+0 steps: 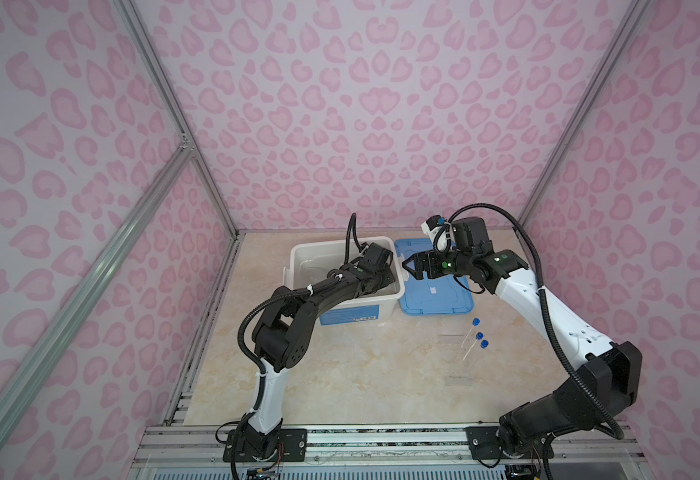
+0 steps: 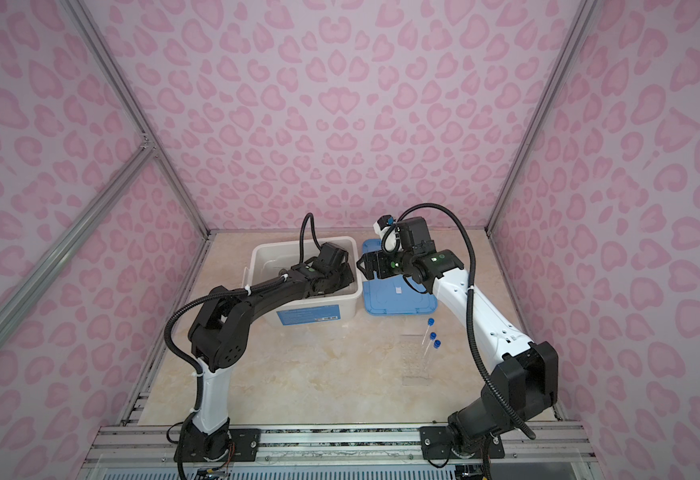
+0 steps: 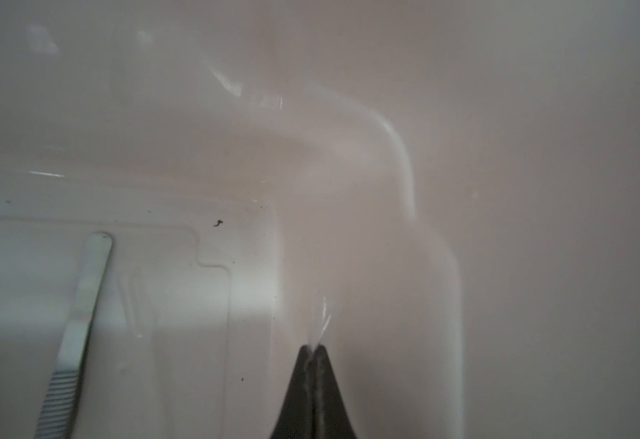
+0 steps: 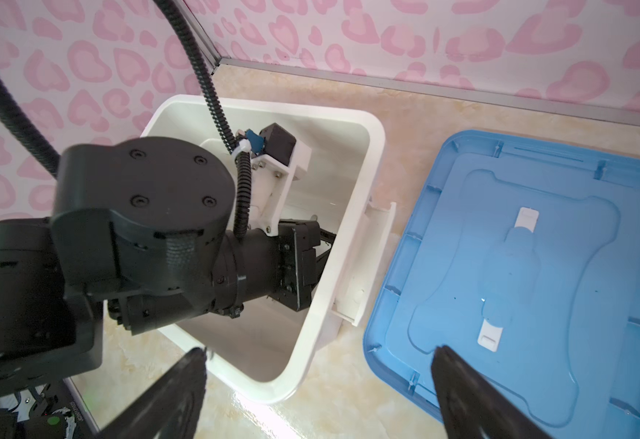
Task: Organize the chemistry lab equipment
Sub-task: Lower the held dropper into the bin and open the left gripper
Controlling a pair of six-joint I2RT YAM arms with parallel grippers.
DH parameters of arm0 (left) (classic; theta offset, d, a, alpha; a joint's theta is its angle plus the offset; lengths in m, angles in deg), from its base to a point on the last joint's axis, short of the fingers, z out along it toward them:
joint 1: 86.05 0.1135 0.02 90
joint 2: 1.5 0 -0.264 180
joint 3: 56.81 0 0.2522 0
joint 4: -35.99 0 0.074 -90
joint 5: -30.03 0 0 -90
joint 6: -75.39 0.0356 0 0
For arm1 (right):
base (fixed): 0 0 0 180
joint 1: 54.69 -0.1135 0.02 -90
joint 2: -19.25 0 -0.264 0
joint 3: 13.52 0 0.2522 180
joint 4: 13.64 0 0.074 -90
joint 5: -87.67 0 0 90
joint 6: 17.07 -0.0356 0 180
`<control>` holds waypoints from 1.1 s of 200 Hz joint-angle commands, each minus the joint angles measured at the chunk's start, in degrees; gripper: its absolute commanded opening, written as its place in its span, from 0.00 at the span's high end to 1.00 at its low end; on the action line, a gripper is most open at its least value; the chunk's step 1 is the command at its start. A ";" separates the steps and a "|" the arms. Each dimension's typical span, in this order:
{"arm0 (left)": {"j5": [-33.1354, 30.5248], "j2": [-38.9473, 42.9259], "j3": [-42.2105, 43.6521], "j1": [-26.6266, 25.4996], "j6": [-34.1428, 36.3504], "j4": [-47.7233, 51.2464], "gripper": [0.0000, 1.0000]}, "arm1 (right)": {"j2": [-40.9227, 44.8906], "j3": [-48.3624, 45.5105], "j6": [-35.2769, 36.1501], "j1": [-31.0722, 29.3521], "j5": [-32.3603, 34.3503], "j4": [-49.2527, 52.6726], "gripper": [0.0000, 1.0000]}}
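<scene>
Right pincer (image 4: pixel 319 349) near box (image 4: pixel 343 243), label (image 1: pixel 350 314) illegible

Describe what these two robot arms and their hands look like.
The left arm and right arm mix white shells with black joints. Ribbed black cables run along both, held by white ties. Green lights dot the wrists. The left hand and right hand have black tapered fingers.

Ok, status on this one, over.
Left gripper shut, inside white box, tweezers beside. Right gripper open, between box and lid. Blue-capped tubes at rack. Nothing blocking.
</scene>
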 commanded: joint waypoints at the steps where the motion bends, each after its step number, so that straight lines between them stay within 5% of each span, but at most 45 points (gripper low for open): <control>1: 1.29 -1.25 0.19 0.06 -0.48 -3.39 0.97 | -0.30 -0.54 0.58 -0.04 0.56 -0.17 0.07; 79: 0.57 -2.59 1.53 -0.04 -0.50 -3.30 0.94 | 0.49 -1.93 1.01 -0.06 1.37 -0.13 0.07; 126: -1.44 -1.14 2.34 -0.14 0.05 -2.96 0.75 | 1.09 -1.93 1.19 -0.06 1.73 0.26 0.07; 147: -2.01 -0.99 1.14 -0.05 1.03 -0.98 0.58 | 1.44 -1.90 1.27 -0.06 1.96 0.28 0.07; 204: -3.73 1.90 1.97 -0.05 1.86 -0.39 0.48 | 2.31 -1.60 1.28 -0.06 2.27 1.05 0.07; 220: -4.13 3.32 2.32 -0.05 2.18 -0.40 0.34 | 2.43 -1.47 1.37 -0.06 2.47 1.32 0.07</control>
